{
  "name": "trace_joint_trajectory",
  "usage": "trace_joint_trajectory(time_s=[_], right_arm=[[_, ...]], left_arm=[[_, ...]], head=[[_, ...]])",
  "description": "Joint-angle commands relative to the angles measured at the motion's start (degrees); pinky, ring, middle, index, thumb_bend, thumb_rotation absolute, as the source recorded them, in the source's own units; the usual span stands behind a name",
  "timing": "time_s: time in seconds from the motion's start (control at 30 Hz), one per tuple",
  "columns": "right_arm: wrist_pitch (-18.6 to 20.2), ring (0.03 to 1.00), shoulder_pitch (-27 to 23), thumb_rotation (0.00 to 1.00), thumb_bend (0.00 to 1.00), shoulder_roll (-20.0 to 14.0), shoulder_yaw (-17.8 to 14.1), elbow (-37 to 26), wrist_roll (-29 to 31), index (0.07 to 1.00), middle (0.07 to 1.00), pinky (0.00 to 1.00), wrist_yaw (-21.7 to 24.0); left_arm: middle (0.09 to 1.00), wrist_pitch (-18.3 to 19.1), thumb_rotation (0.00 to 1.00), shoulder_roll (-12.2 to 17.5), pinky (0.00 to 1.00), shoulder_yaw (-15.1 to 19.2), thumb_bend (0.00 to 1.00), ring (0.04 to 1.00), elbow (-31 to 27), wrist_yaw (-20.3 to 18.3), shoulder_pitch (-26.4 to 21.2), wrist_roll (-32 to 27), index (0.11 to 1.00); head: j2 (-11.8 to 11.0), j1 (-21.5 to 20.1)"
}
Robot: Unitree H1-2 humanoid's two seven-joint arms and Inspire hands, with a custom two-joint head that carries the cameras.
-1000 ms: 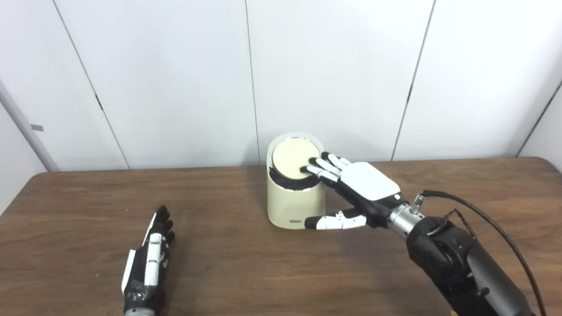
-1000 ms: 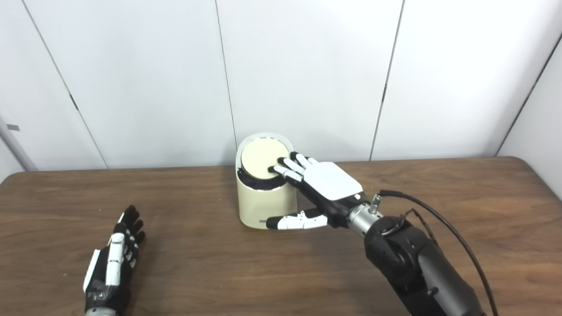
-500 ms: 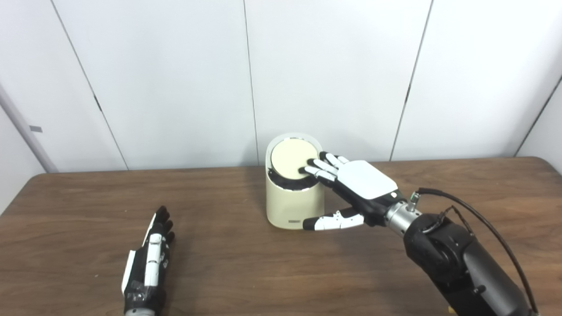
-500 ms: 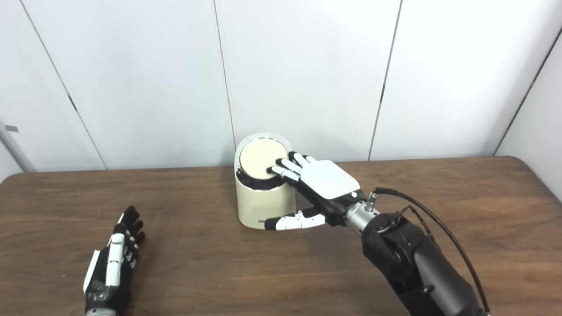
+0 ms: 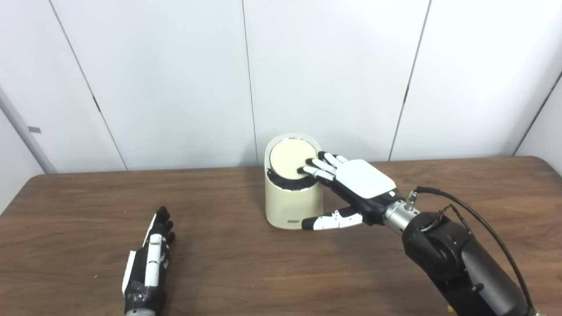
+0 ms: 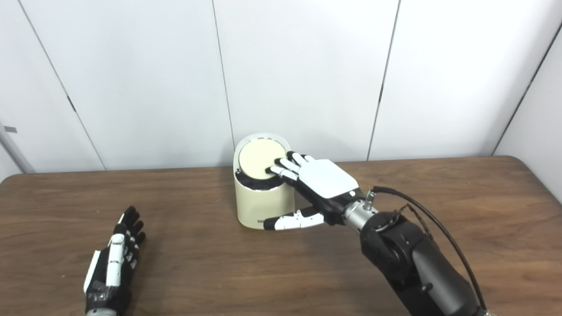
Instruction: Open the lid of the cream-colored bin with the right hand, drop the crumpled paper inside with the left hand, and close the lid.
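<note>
Right hand fingertips rest on the cream bin's lid.

Brown wood-grain table fills lower half, rounded far corners, far edge close to wall. Wall behind: white flat panels split by thin dark seams, seams leaning outward toward picture sides. Grey strip runs slantwise at far left, small grey tag beside it. Light even, soft; faint shadows on tabletop.
</note>
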Motion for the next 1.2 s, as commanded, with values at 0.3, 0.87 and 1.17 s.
trace_joint_trajectory(time_s=[0.3,0.87,1.17], right_arm=[[-0.1,1.000,1.2,1.00,0.64,0.2,-0.9,0.8,2.5,0.915,0.976,1.00,1.5],[2.4,1.000,1.9,1.00,0.58,2.6,-8.3,-4.1,10.8,0.963,0.984,1.00,-0.1],[1.8,1.000,5.1,1.00,0.55,4.0,-13.5,-4.0,14.9,0.953,0.983,0.93,-4.2]], left_arm=[[1.000,-2.7,0.93,-1.7,1.00,-0.8,0.53,1.000,2.4,0.1,1.1,-0.2,1.000],[1.000,-2.4,0.90,-1.6,1.00,-0.5,0.51,1.000,2.2,-0.2,1.3,-1.1,1.000],[1.000,-2.6,0.91,-1.3,1.00,-0.5,0.51,1.000,2.5,-0.2,1.2,-0.7,1.000]], head=[[-0.2,0.0],[-0.3,-0.1],[-0.2,-0.4]])
